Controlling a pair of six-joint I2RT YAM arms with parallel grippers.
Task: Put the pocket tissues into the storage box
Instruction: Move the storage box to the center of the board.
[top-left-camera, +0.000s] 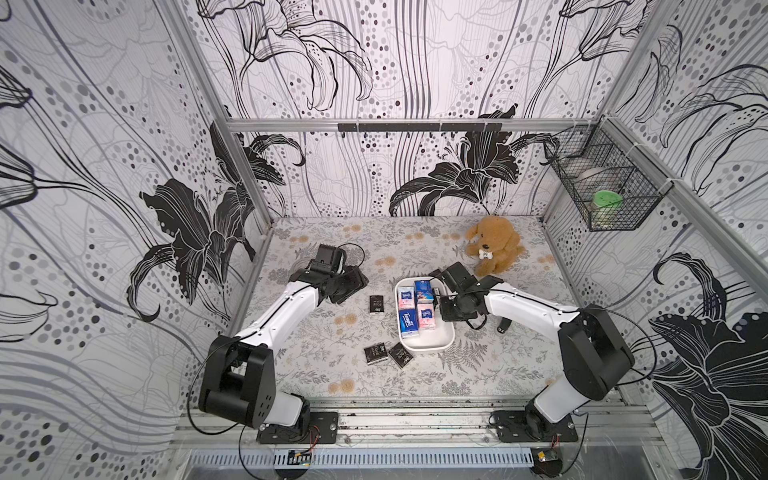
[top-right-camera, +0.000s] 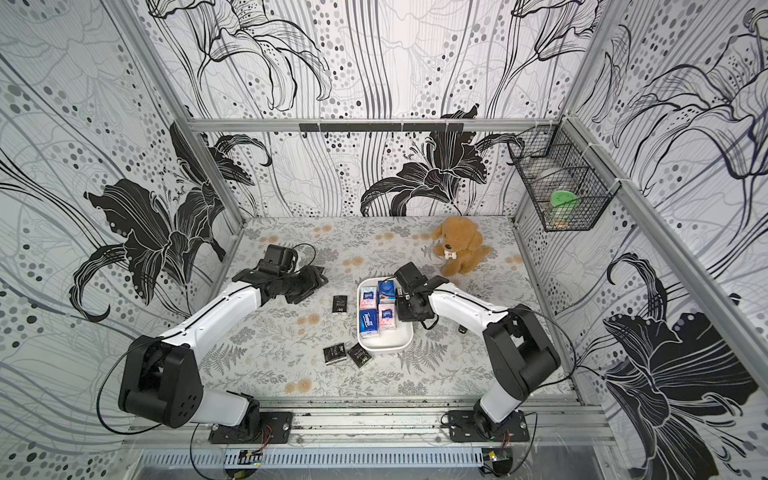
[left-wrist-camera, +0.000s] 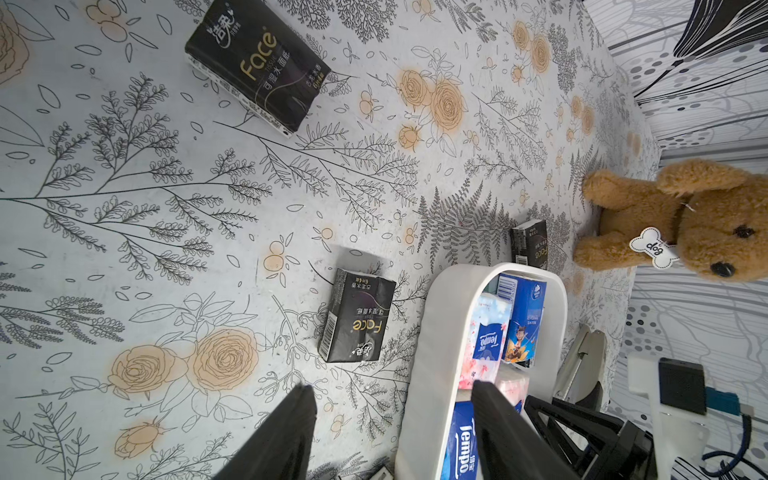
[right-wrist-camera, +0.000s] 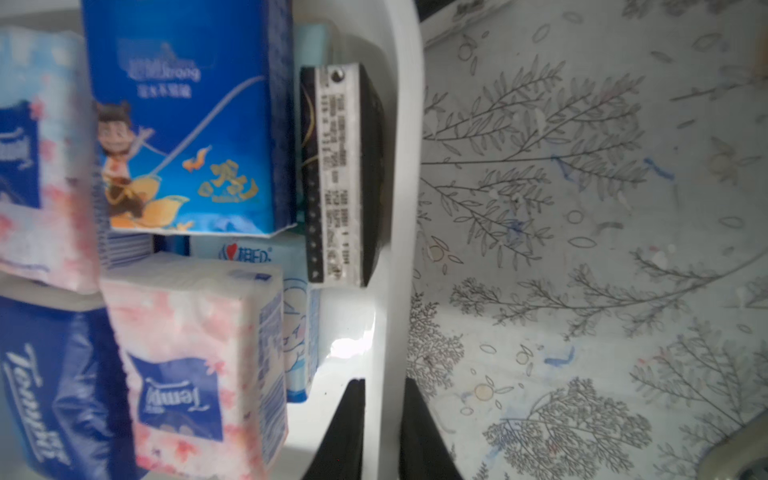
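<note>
The white storage box (top-left-camera: 430, 345) sits mid-table in both top views and holds several pocket tissues: a dark blue packet (top-left-camera: 408, 322), pink-white ones (top-left-camera: 426, 316) and a blue cartoon one (right-wrist-camera: 183, 124). A black packet (right-wrist-camera: 345, 174) stands on edge against the box's wall. Three black packets lie on the table: one (top-left-camera: 376, 304) left of the box, two (top-left-camera: 375, 354) (top-left-camera: 401, 354) in front of it. My right gripper (right-wrist-camera: 384, 399) is shut on the box's right rim (right-wrist-camera: 399, 249), one finger inside and one outside. Left of the box, my left gripper (left-wrist-camera: 390, 395) stands open and empty.
A brown plush dog (top-left-camera: 494, 245) sits behind the box at the back right. A black wire basket (top-left-camera: 602, 187) hangs on the right wall. A slim black stick (top-left-camera: 501, 326) lies beside the right arm. In the left wrist view two more black packets (left-wrist-camera: 262, 66) (left-wrist-camera: 530, 243) lie on the table.
</note>
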